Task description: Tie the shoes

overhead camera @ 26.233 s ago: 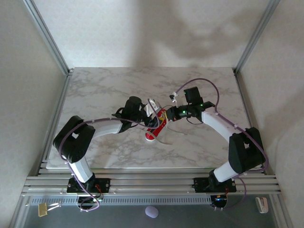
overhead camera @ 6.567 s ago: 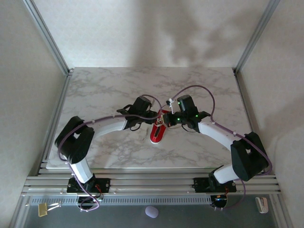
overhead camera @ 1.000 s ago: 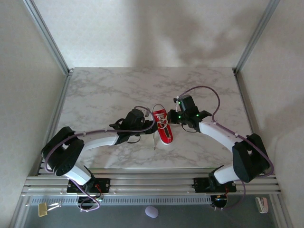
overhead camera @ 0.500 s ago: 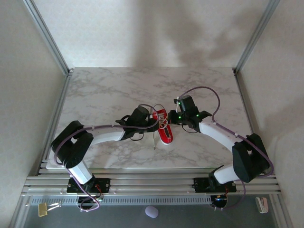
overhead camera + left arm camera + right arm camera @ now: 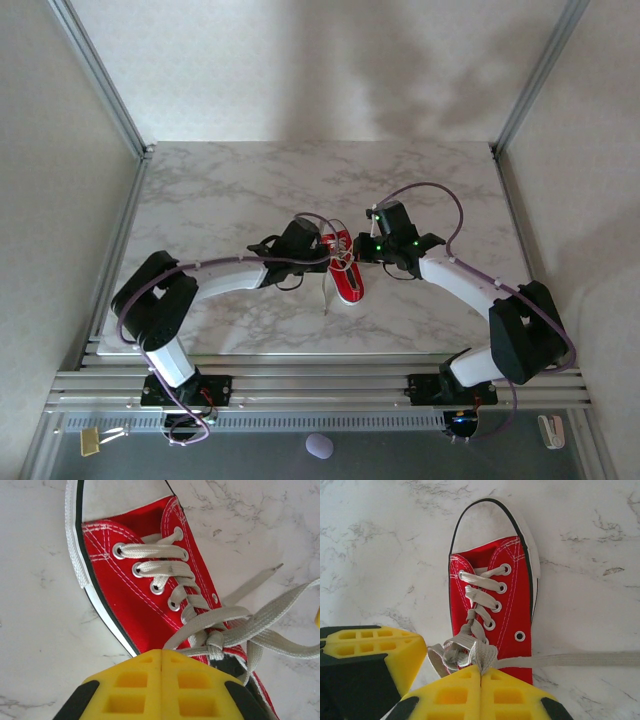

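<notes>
The red shoe (image 5: 347,278) lies on the marble table between both arms, with its white toe (image 5: 492,517) pointing toward the far side. Its white laces (image 5: 260,625) are crossed into a knot (image 5: 216,642) at the top of the tongue. My left gripper (image 5: 162,652) sits at the shoe's left side by the knot, shut on a lace strand that leaves its tips. From the other side, my right gripper (image 5: 481,669) is shut on a lace loop (image 5: 487,655). In the top view the left gripper (image 5: 325,250) and right gripper (image 5: 357,250) meet over the shoe's laced part.
One loose lace end (image 5: 325,295) trails onto the table (image 5: 220,190) left of the shoe; another lace (image 5: 585,658) runs out to the side. Metal frame posts (image 5: 100,80) and pale walls close in the sides. Aluminium rails (image 5: 320,385) cross the near edge.
The left gripper has moved in toward the shoe's knot and closed its jaws on a lace. The right arm and the shoe have stayed put.
</notes>
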### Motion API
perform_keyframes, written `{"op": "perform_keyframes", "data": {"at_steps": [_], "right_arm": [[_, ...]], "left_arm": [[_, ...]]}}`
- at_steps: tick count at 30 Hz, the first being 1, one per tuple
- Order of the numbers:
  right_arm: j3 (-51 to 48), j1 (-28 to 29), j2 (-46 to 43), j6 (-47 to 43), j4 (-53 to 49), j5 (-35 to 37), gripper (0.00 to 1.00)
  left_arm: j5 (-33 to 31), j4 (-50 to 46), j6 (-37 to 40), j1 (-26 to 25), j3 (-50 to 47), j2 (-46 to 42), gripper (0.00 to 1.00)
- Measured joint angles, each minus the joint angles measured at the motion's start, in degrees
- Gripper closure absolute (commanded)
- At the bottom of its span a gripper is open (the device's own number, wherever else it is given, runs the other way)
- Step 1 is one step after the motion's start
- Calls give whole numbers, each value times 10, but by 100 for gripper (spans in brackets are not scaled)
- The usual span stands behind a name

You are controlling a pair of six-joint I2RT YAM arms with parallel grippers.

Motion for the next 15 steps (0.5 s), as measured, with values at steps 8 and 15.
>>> {"op": "perform_keyframes", "data": {"at_steps": [8, 15], "right_arm": [[0, 0, 0, 0, -2, 0, 100], [0, 0, 0, 0, -2, 0, 100]], "left_arm": [[-5, -11, 2, 0, 0, 0, 66], [10, -8, -4, 0, -2, 4, 77]]}}
